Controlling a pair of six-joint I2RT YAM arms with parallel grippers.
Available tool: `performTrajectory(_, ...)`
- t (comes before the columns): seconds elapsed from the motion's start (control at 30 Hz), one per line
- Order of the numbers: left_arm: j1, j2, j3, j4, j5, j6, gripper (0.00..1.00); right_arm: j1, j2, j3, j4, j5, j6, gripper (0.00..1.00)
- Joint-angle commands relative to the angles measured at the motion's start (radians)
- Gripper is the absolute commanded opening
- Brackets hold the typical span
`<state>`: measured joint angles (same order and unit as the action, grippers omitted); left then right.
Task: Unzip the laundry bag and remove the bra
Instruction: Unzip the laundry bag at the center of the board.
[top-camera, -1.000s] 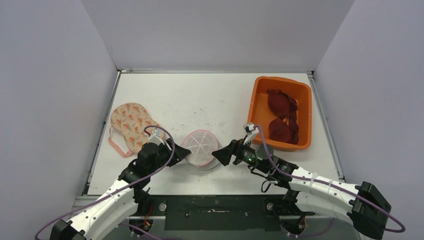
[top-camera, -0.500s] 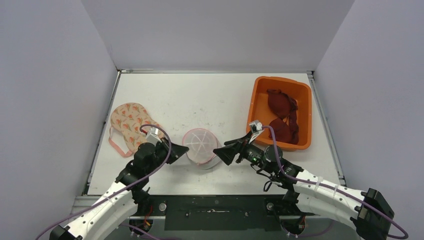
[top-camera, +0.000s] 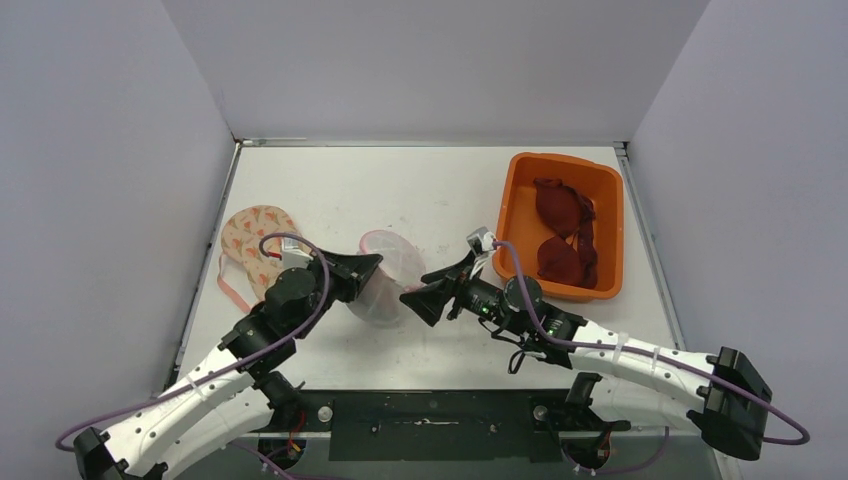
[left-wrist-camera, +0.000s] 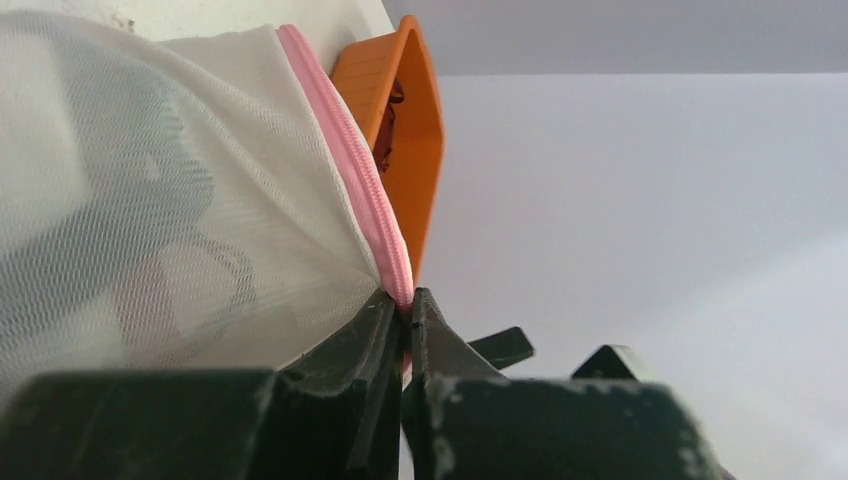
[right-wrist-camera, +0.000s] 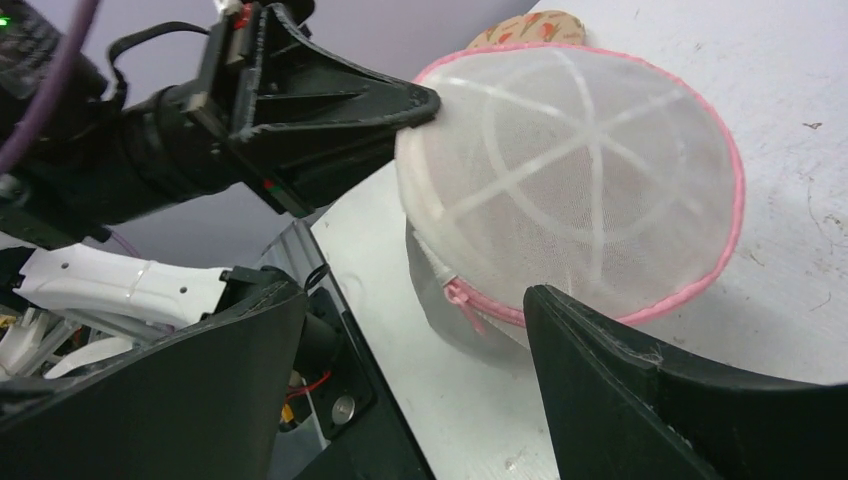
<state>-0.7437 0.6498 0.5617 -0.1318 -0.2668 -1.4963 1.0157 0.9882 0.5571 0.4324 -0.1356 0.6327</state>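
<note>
Left wrist view is showing the left gripper (left-wrist-camera: 405, 305) clamping the bag (left-wrist-camera: 200, 200) by its pink zipper edge; contents are blurring into dim shapes behind mesh; the right gripper (right-wrist-camera: 412, 295), at the bag's 3 o'clock mid-table (top-camera: 330, 190), is standing apart, holding nothing.

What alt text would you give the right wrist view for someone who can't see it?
The left tool is shut on the pink rim of a white mesh laundry bag, tilting it up from the table. The right tool stands open in the foreground, facing the pink zipper pull.
</note>
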Motion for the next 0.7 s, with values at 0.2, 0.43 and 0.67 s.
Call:
performTrajectory(0.2, -0.101, 0.065, 0.227, -0.197, -0.296, -0.147, 0.00, 0.007, 0.075, -0.008, 0.256, 0.003, 0.074, 0.80)
performTrajectory(0.43, -0.101, 0.073, 0.250, -0.252, -0.321, -0.183, 0.00, 0.009, 0.041, -0.038, 0.267, 0.008, 0.079, 0.80)
performTrajectory(0.67, -0.102, 0.082, 0.292, -0.303, -0.328, -0.223, 0.00, 0.009, 0.057, -0.054, 0.322, -0.048, 0.120, 0.79)
